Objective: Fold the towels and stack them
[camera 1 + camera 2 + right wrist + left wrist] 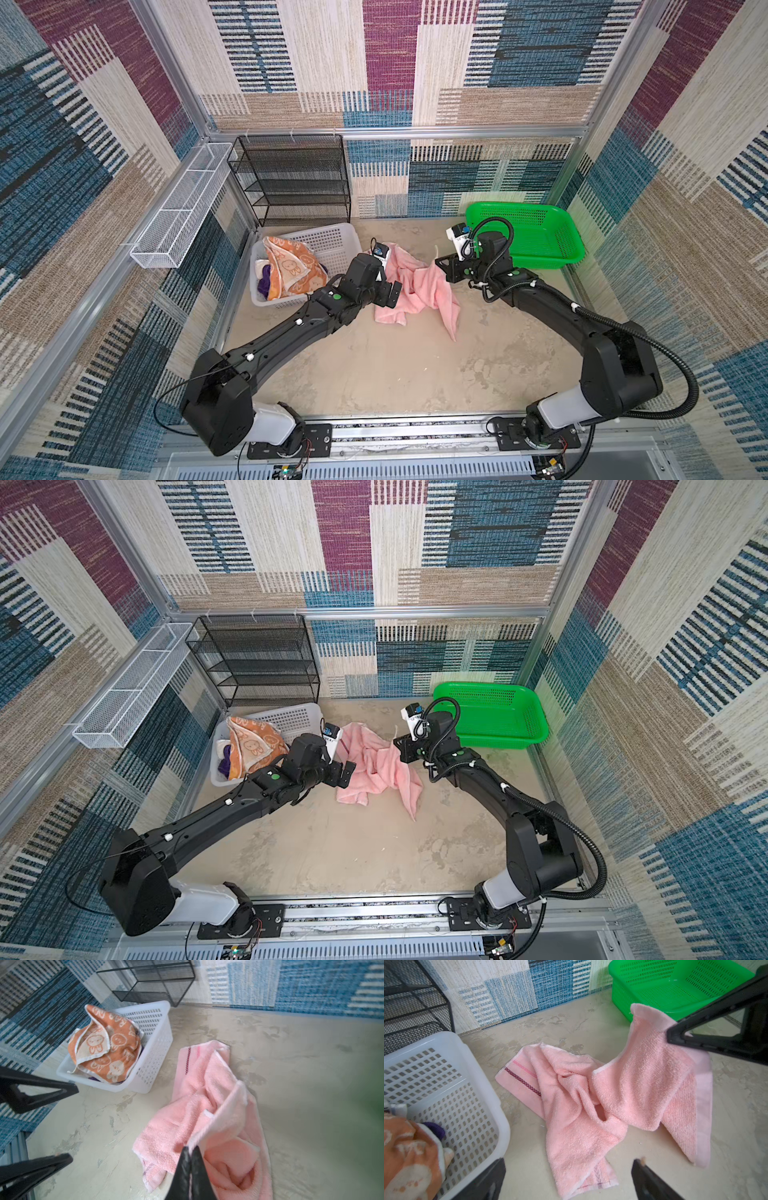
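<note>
Pink towel (187,1088) edge clamped in right pincer (190,1149), plainest from its wrist.

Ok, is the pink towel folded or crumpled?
Crumpled: the pink towel lies bunched in ridges on the table, one edge pinched up by the right gripper.

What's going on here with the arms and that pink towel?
The right tool is shut on a raised edge of the pink towel, which lies crumpled on the table. The left tool hangs open beside it, holding nothing. The orange towel and purple towel sit unfolded in the white basket; nothing is stacked yet.
</note>
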